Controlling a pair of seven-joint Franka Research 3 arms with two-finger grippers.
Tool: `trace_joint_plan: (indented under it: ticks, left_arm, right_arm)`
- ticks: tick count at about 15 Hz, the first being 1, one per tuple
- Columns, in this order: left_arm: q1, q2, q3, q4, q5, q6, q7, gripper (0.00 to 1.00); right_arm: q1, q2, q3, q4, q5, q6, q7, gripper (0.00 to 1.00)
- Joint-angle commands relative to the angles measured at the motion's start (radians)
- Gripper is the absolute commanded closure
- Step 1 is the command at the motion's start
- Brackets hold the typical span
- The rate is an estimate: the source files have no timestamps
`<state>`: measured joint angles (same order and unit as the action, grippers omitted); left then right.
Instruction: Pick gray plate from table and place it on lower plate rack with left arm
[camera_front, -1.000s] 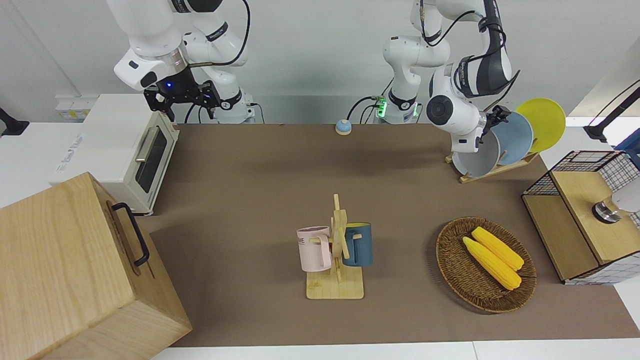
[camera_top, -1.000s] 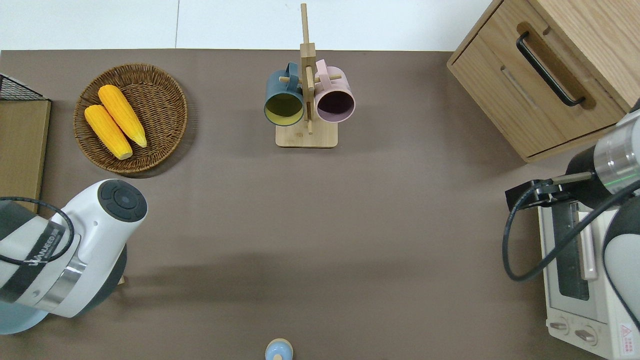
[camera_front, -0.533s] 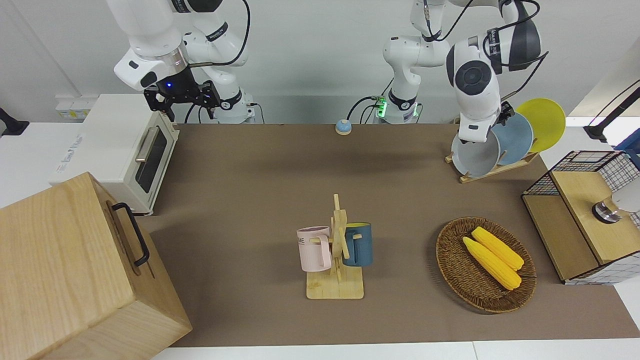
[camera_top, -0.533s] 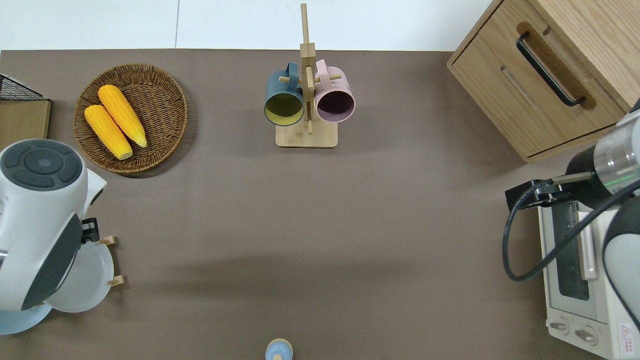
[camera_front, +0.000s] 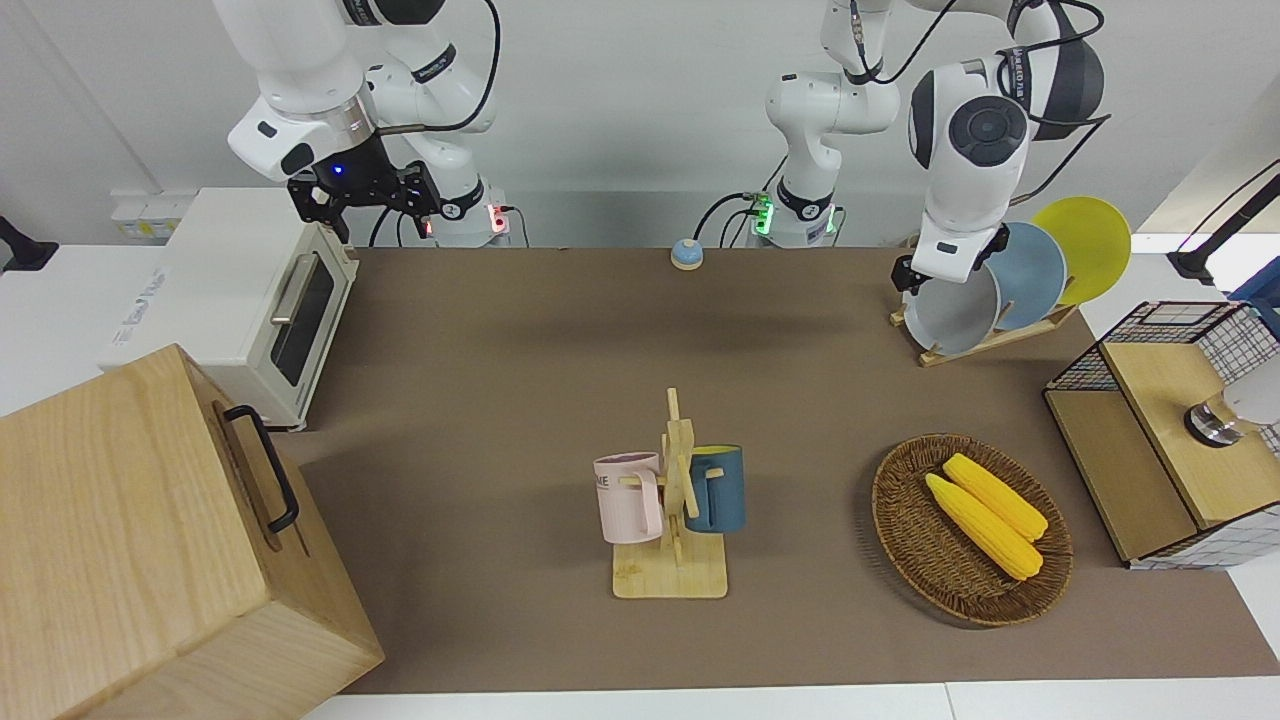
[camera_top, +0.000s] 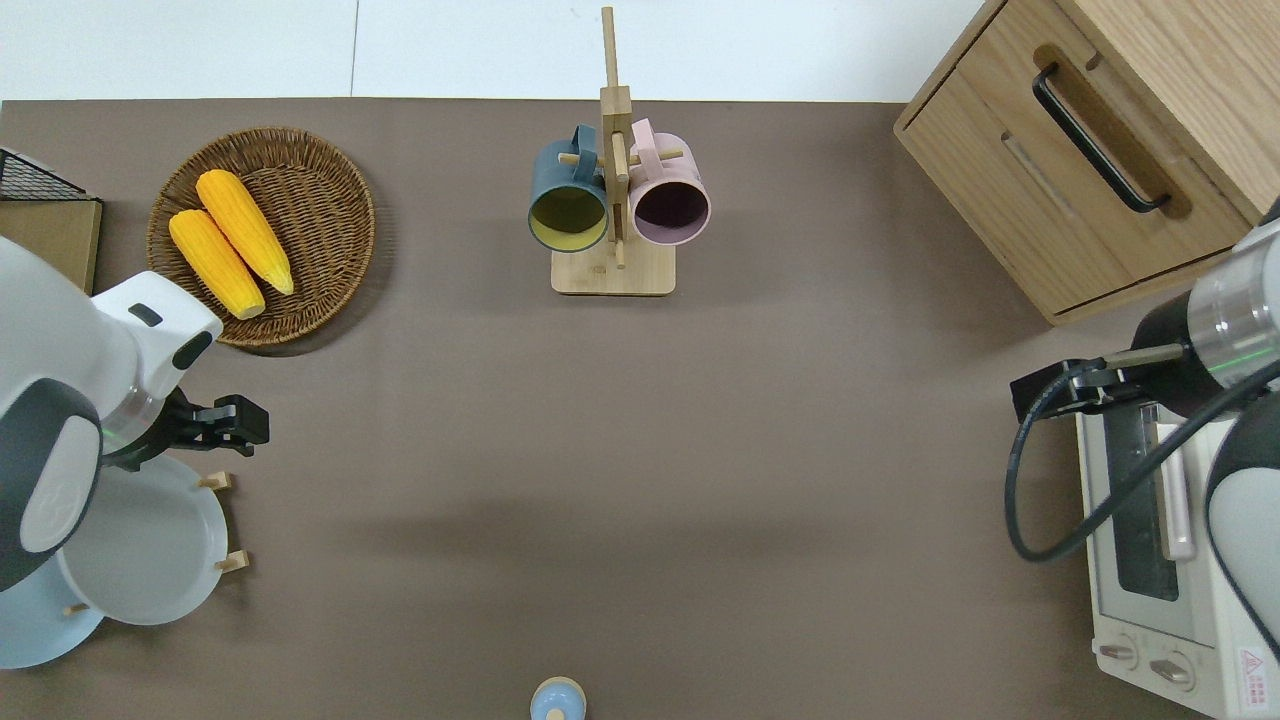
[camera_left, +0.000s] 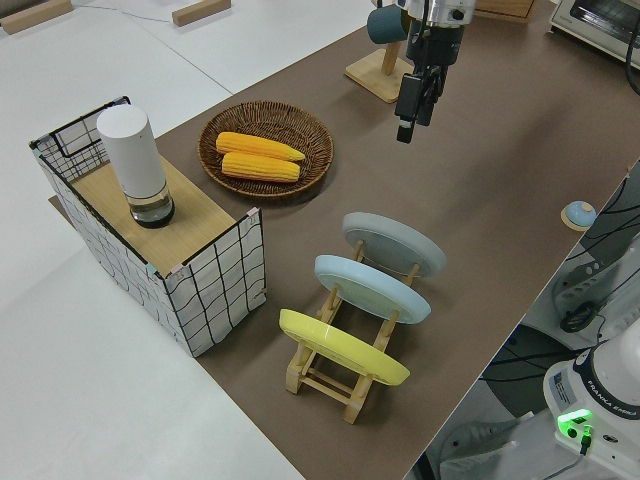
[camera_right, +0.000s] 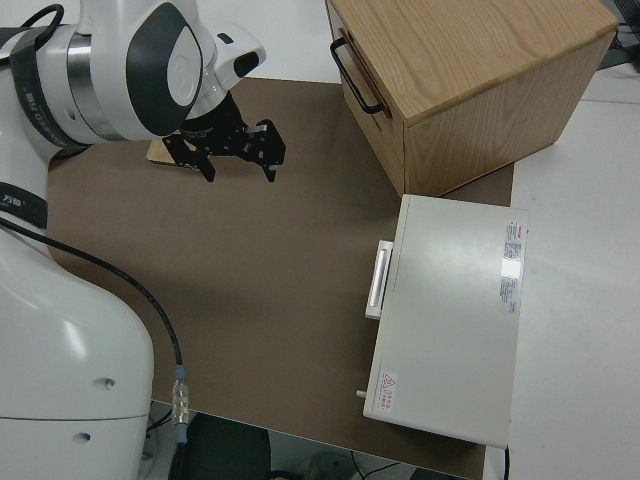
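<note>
The gray plate (camera_top: 150, 545) looks smooth and matt on the pale bare-wood lower plate rack (camera_left: 340, 375), just beside the black matt left tool (camera_top: 235, 425).

Bright even light, soft shadows on the mat (camera_front: 500, 330), sharp focus

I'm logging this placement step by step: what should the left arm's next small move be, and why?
Probably lift the left gripper away toward a parked pose. The gray plate already leans in the lower plate rack, in the slot nearest the table's middle, beside the light blue plate, and the gripper holds nothing.
</note>
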<state>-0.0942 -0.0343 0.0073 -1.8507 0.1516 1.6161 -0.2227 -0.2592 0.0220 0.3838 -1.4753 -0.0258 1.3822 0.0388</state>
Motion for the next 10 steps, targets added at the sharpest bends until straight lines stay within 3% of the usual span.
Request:
trace_joint_plan:
  ticks: [1,5,10]
  left_arm:
    - [0.018,0.010,0.014,0.067,-0.133,0.015,0.132,0.00]
    - [0.016,-0.001,0.014,0.120,-0.176,0.013,0.148,0.00]
    - [0.025,-0.015,-0.018,0.134,-0.182,0.015,0.149,0.00]
  right_arm:
    - [-0.023,-0.002,0.020,0.007,-0.006,-0.011,0.012,0.017]
    - [-0.023,-0.002,0.021,0.006,-0.005,-0.011,0.012,0.017]
    - [-0.023,-0.002,0.021,0.007,-0.006,-0.011,0.012,0.017]
